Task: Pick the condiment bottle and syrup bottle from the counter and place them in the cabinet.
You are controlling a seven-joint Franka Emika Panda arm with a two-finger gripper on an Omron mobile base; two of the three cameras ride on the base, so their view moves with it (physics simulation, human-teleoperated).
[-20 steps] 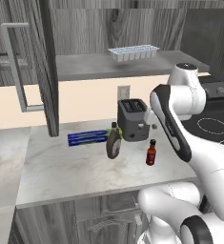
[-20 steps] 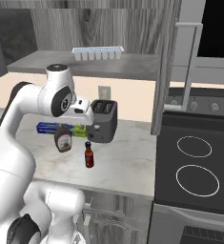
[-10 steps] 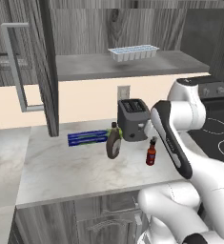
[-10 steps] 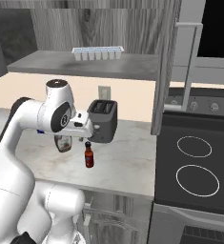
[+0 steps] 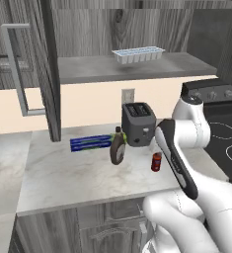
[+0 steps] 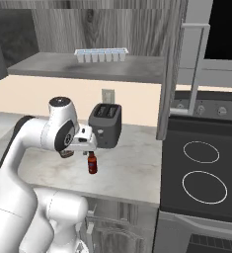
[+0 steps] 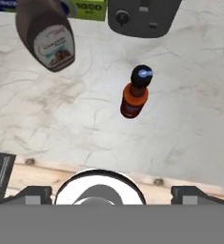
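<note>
The small red condiment bottle (image 5: 157, 162) (image 6: 92, 163) stands upright on the pale marbled counter (image 5: 78, 178), in front of the toaster. The brown syrup bottle (image 5: 118, 148) stands to its left; in the hand view the syrup bottle (image 7: 46, 35) is at upper left and the condiment bottle (image 7: 135, 95) near the middle. My gripper (image 6: 89, 148) (image 7: 114, 194) hangs just above the condiment bottle, pointing down, open, with nothing between its fingers. Above is the cabinet (image 5: 97, 74), its door swung open.
A dark toaster (image 5: 138, 123) (image 6: 106, 126) stands right behind the condiment bottle. A blue box (image 5: 90, 143) lies behind the syrup bottle. An ice tray (image 5: 137, 53) sits on the cabinet shelf. The open door (image 5: 48, 69) hangs left, and the black stove (image 6: 201, 168) is right.
The arm has folded down and the hand has dropped from toaster height to just over the condiment bottle. Both bottles stand where they were.
</note>
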